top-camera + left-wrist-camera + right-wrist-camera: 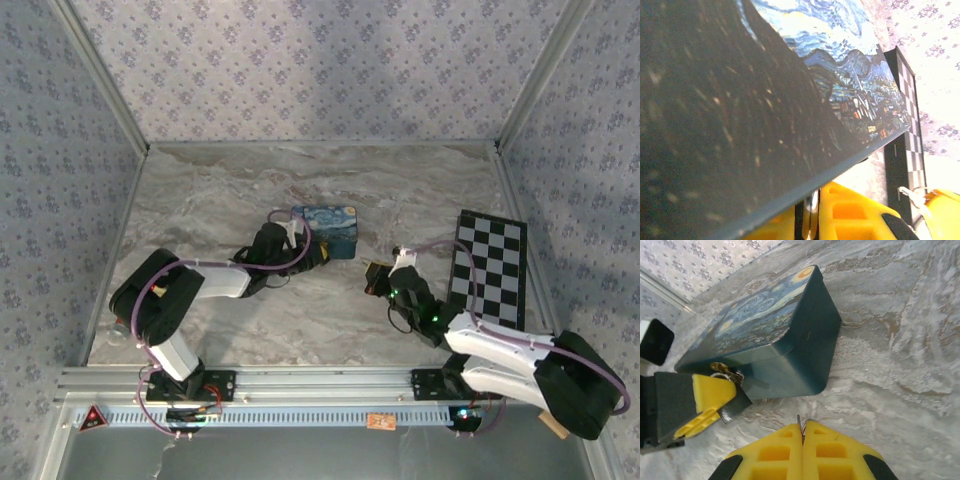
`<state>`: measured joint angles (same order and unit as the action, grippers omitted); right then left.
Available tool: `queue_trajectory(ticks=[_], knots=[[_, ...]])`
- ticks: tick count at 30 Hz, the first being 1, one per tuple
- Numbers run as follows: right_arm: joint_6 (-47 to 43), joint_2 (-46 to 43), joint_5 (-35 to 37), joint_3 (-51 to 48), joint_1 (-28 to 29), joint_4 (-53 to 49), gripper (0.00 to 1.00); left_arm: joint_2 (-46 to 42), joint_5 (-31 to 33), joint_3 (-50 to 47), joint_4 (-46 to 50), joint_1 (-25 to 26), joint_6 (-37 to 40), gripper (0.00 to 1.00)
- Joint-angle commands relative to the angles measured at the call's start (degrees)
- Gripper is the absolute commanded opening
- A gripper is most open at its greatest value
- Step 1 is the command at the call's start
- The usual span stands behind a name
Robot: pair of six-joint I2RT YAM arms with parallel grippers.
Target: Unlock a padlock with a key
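Being pinched between the shut jaws of the right gripper (802, 430): a thin metal sliver, judged to be the key (799, 421). It is being held so it sticks out past the yellow fingertips and can be aimed at a keyhole. This gripper is being hovered over the bare table (900, 340), apart from the blue painted box (765, 330) and pointed toward its front wall.

The padlock (726, 372) is being shown at the front of the box, just under the lid edge: small, brass-tinted, with a silvery loop. It is likely hanging from the box latch, though the latch itself is hidden.

The left gripper (812, 210) is being pressed right up against the padlock. From its own camera the jaws are nearly together under the lid rim, with a silvery piece caught between them. This is judged to be a grip on the padlock, steadying it so it is not being knocked aside at insertion. The exact grip spot and the keyhole direction cannot be told.

Insertion is not yet being attempted, as key and padlock are apart. The checkered board (490, 265) is being left well off to the right, unused.
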<state>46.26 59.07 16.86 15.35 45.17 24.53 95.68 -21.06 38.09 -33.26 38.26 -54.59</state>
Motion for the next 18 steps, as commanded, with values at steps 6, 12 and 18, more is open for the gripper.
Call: queue_trajectory(ticks=[6, 12, 18], knots=[[15.1, 9.5, -8.7, 0.7, -1.1, 13.6, 0.0, 1.2, -5.1, 2.1, -11.5, 0.1, -15.0, 0.03], [19.5, 14.5, -8.7, -0.1, -1.1, 23.2, 0.0, 1.0, -3.0, 1.5, -14.8, 0.7, -20.4, 0.02], [21.3, 14.7, -8.1, -0.6, -1.1, 26.7, 0.0, 1.5, -0.7, 0.0, -18.1, 1.0, -24.3, 0.02]])
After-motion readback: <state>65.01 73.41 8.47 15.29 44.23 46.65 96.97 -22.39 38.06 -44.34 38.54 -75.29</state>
